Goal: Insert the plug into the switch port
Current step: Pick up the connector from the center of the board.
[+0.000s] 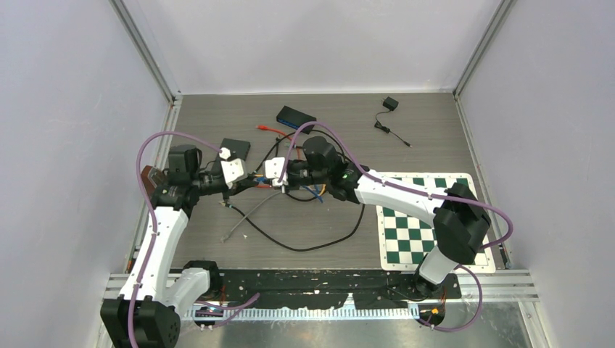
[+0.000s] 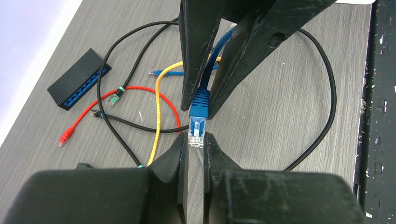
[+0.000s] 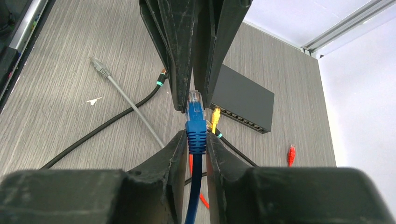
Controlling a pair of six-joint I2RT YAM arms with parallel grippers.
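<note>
From above, the left gripper (image 1: 251, 181) and the right gripper (image 1: 266, 179) meet nose to nose over the middle of the tabletop (image 1: 435, 123), above a tangle of loose cables. What sits between their jaws is too small to make out here. A blue-ported switch (image 1: 295, 116) lies beyond the right jaws toward the back wall. A black switch (image 1: 236, 148) lies just behind the left jaws.

In the left wrist view, the left jaws are pressed together on the clear tip of the blue plug (image 2: 200, 103), and the right jaws, coming from the opposite side, pinch its blue boot. The plug hangs off the tabletop, its long axis running straight from one pair of jaws into the other. The blue-ported switch sits well off to the left of the jaws.

In the right wrist view, the right jaws hug the boot on both sides, with the cable trailing back beneath them. The black switch lies past the tip and somewhat right, its ports along the near edge.

While the tip is buried in the left jaws it can enter nothing. The right arm's hold on the boot looks like the one that leaves the tip free. Which switch is meant I cannot tell.
</note>
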